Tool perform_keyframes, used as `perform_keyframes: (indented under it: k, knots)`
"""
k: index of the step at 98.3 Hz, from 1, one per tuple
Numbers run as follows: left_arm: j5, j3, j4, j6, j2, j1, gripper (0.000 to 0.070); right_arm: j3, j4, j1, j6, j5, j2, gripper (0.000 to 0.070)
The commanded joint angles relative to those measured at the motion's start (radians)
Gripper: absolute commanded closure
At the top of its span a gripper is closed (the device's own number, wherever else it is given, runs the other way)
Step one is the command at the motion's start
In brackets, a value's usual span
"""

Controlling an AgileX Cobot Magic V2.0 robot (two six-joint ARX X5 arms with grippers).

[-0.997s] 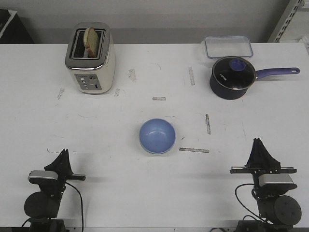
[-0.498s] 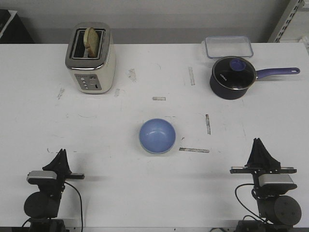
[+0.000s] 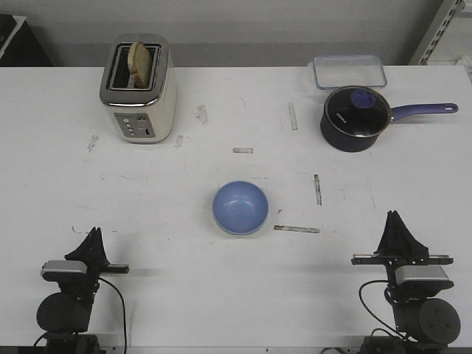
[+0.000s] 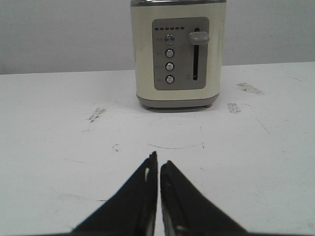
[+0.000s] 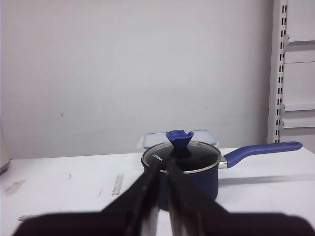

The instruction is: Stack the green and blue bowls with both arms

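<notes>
Your blue bowl (image 3: 240,207) sat upright near the middle of the white table (image 3: 169,192), and only a thin pale edge along its near rim hinted at a second bowl beneath it, which you could not make out for sure. Your left gripper (image 3: 94,237) rested at the near left edge and your right gripper (image 3: 397,221) at the near right, both well apart from the bowl, each with its fingers pressed together on nothing. Far left stood the cream toaster (image 3: 138,88) holding a slice of bread (image 3: 139,62), and far right the dark blue saucepan (image 3: 356,117) just in front of a clear lidded container (image 3: 348,71).
</notes>
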Motion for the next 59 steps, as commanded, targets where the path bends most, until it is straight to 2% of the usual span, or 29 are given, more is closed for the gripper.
perform_keyframes:
  k: [1,39,59]
  knots:
    - [0.002,-0.022,0.015,0.002,-0.002,0.000,0.0699,0.001,0.013,0.000,0.006,0.003,0.000,0.0688]
    - [0.002,-0.022,0.015,0.002,-0.002,0.000,0.0699,-0.008,0.008,0.000,-0.001,0.006,-0.002,0.0688]
    - [0.002,-0.022,0.014,0.002,-0.002,0.000,0.0699,-0.077,0.018,0.003,-0.005,-0.005,-0.023,0.0688]
